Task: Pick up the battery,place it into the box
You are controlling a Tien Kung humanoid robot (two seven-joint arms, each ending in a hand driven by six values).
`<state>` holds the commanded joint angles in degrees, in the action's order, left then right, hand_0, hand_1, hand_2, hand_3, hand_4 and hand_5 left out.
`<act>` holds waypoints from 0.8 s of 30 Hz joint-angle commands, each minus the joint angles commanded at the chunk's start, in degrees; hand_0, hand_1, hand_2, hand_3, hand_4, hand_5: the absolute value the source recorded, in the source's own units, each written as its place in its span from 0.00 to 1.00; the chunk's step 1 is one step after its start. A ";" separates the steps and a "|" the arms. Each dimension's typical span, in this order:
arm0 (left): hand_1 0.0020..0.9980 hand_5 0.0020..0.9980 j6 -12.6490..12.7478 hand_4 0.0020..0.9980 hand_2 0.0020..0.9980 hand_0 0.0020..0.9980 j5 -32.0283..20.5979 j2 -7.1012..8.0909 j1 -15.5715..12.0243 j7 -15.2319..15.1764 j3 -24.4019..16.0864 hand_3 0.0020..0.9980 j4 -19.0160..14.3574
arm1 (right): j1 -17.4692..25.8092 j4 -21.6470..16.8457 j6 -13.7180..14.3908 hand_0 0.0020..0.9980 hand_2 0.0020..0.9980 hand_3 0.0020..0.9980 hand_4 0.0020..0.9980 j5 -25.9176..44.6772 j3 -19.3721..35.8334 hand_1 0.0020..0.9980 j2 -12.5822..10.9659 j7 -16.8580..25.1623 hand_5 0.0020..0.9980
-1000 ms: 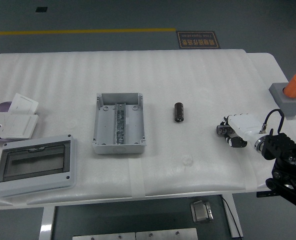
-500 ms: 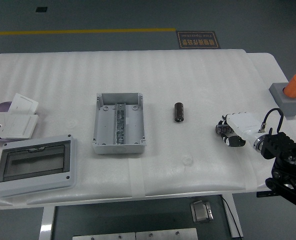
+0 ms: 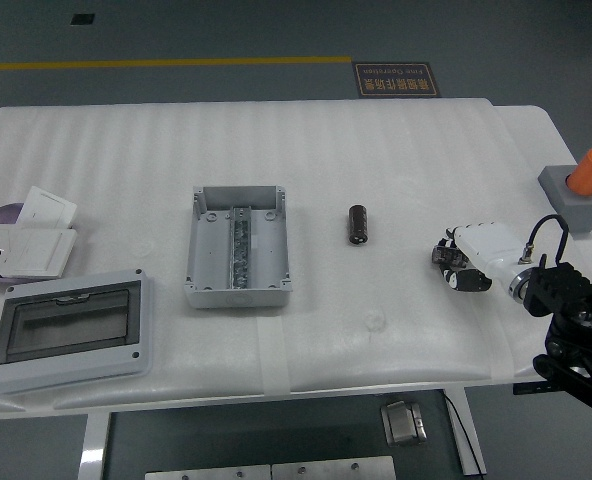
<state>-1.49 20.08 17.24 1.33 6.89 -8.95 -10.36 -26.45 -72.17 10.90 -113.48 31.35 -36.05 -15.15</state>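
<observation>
The battery (image 3: pixel 358 223), a small dark cylinder, lies on the white table right of centre. An open grey box (image 3: pixel 237 246) with a metal rail inside sits to its left. My right hand (image 3: pixel 454 268), white-backed with dark fingers, hovers low over the table to the right of the battery, well apart from it. Its fingers are curled and hold nothing. The black right arm (image 3: pixel 574 330) comes in from the lower right corner. My left arm is out of sight.
A grey lid with a dark window (image 3: pixel 68 328) lies at the near left. White socket plates (image 3: pixel 26 238) sit at the far left edge. A grey block holding an orange cylinder (image 3: pixel 580 190) stands at the right edge.
My right hand has risen slightly and shifted a little away from the near edge. The battery and box have not moved.
</observation>
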 joint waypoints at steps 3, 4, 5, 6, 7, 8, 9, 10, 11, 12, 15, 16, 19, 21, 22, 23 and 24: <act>0.65 0.41 0.02 0.60 0.52 0.65 0.04 0.00 0.04 -0.03 -0.05 0.56 0.00 | -0.04 -0.07 0.17 0.51 0.63 0.66 0.38 -0.10 -0.19 0.60 -0.01 0.01 0.40; 0.65 0.41 0.03 0.60 0.52 0.65 0.06 0.00 0.05 -0.04 -0.08 0.56 -0.01 | -0.04 -0.10 0.25 0.51 0.63 0.66 0.38 -0.16 -0.23 0.60 -0.01 0.01 0.40; 0.65 0.41 0.04 0.60 0.52 0.65 0.10 0.00 0.06 -0.05 -0.12 0.56 -0.02 | -0.03 -0.13 0.36 0.51 0.63 0.66 0.39 -0.24 -0.27 0.60 -0.01 0.01 0.40; 0.65 0.41 0.05 0.60 0.52 0.65 0.12 -0.01 0.07 -0.06 -0.14 0.56 -0.02 | -0.03 -0.15 0.46 0.51 0.63 0.66 0.39 -0.32 -0.31 0.60 0.00 0.00 0.40; 0.65 0.41 0.06 0.60 0.52 0.65 0.13 -0.02 0.08 -0.07 -0.14 0.56 -0.02 | -0.03 -0.17 0.58 0.51 0.63 0.66 0.39 -0.42 -0.36 0.60 0.02 -0.01 0.40; 0.65 0.41 0.07 0.60 0.52 0.65 0.14 -0.03 0.09 -0.08 -0.15 0.56 -0.02 | -0.02 -0.19 0.68 0.51 0.63 0.66 0.39 -0.51 -0.40 0.60 0.03 -0.03 0.40; 0.65 0.41 0.08 0.60 0.52 0.65 0.16 -0.03 0.10 -0.09 -0.18 0.56 -0.02 | -0.02 -0.20 0.74 0.51 0.63 0.66 0.39 -0.57 -0.42 0.60 0.04 -0.05 0.40; 0.65 0.41 0.09 0.60 0.52 0.65 0.15 -0.03 0.11 -0.11 -0.18 0.56 -0.02 | 0.00 -0.20 0.83 0.51 0.63 0.66 0.39 -0.61 -0.42 0.60 0.06 -0.06 0.40; 0.65 0.42 0.11 0.60 0.53 0.65 0.12 -0.03 0.12 -0.12 -0.15 0.56 -0.01 | 0.02 -0.19 0.88 0.50 0.63 0.66 0.39 -0.65 -0.42 0.60 0.08 -0.09 0.39; 0.65 0.42 0.12 0.60 0.53 0.65 0.13 -0.03 0.13 -0.14 -0.17 0.56 -0.01 | 0.03 -0.18 0.90 0.50 0.63 0.66 0.39 -0.68 -0.42 0.60 0.10 -0.11 0.39; 0.65 0.42 0.21 0.60 0.53 0.65 0.17 -0.01 0.18 -0.21 -0.27 0.56 -0.01 | 0.07 -0.19 0.97 0.50 0.63 0.66 0.39 -0.74 -0.39 0.60 0.16 -0.13 0.39; 0.65 0.42 0.23 0.60 0.53 0.65 0.20 -0.01 0.19 -0.23 -0.29 0.56 -0.01 | 0.07 -0.21 0.99 0.50 0.63 0.66 0.39 -0.76 -0.39 0.60 0.18 -0.13 0.39; 0.65 0.42 0.30 0.61 0.53 0.65 0.22 -0.02 0.22 -0.28 -0.31 0.56 -0.02 | -0.02 -0.54 1.05 0.49 0.61 0.68 0.27 -0.80 -0.25 0.59 0.21 -0.14 0.29; 0.65 0.42 0.34 0.61 0.53 0.65 0.20 -0.06 0.21 -0.31 -0.29 0.56 -0.01 | -0.14 -1.10 1.05 0.49 0.61 0.68 0.27 -0.77 0.03 0.59 0.25 -0.25 0.29; 0.65 0.42 0.35 0.61 0.53 0.65 0.15 -0.08 0.19 -0.33 -0.25 0.56 0.01 | -0.24 -1.59 1.07 0.49 0.61 0.68 0.27 -0.57 0.26 0.59 0.28 -0.31 0.29; 0.65 0.43 0.36 0.63 0.53 0.65 0.36 -0.10 0.17 -0.28 -0.48 0.57 0.02 | -0.36 -2.16 1.11 0.48 0.60 0.68 0.22 -0.31 0.49 0.58 0.34 -0.37 0.23; 0.65 0.43 0.36 0.63 0.53 0.65 0.64 -0.12 0.15 -0.22 -0.77 0.57 0.03 | -0.46 -2.61 1.16 0.48 0.60 0.68 0.22 -0.11 0.68 0.58 0.40 -0.41 0.23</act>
<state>-1.13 20.71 17.12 1.48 6.67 -9.72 -10.33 -26.91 -74.78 12.06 -113.59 32.02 -35.65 -15.56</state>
